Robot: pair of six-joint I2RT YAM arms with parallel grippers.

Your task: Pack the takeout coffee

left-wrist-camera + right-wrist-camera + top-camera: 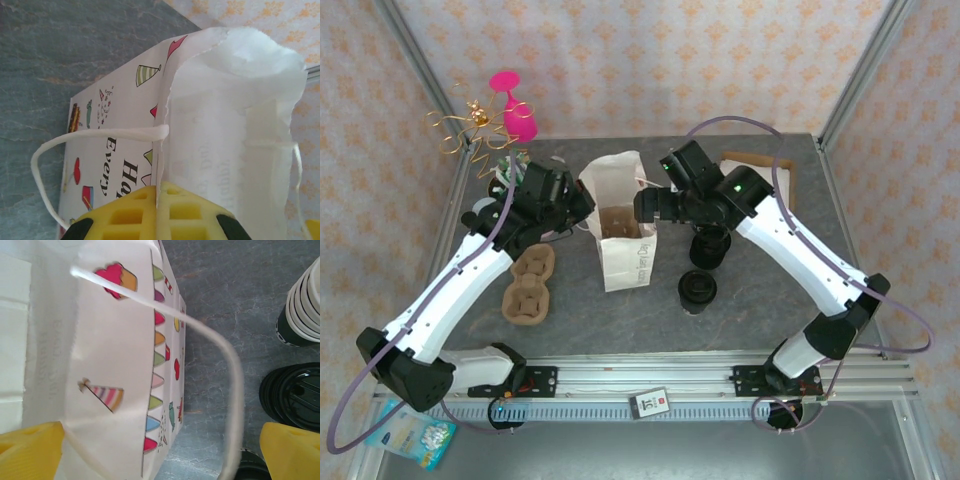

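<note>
The takeout coffee [697, 289], a small dark cup under a round black lid, stands on the table right of a white printed paper bag [626, 262]. The bag stands upright with its mouth open and a brown cardboard insert [618, 222] inside. My left gripper [582, 212] is at the bag's left rim. In the left wrist view its yellow pads [159, 195] are shut on the edge of the bag's paper wall [120, 100]. My right gripper [646, 206] hangs open over the bag's right rim, and the bag's wall [110, 340] and white handle loop [230, 390] lie between its fingers [160, 452].
A stack of cream-rimmed cups [306, 305] and a stack of black lids [295, 396] [709, 250] stand right of the bag, partly under my right arm. A brown cup carrier [528, 285] lies left of the bag. Pink and gold ornaments [515, 115] stand at the back left.
</note>
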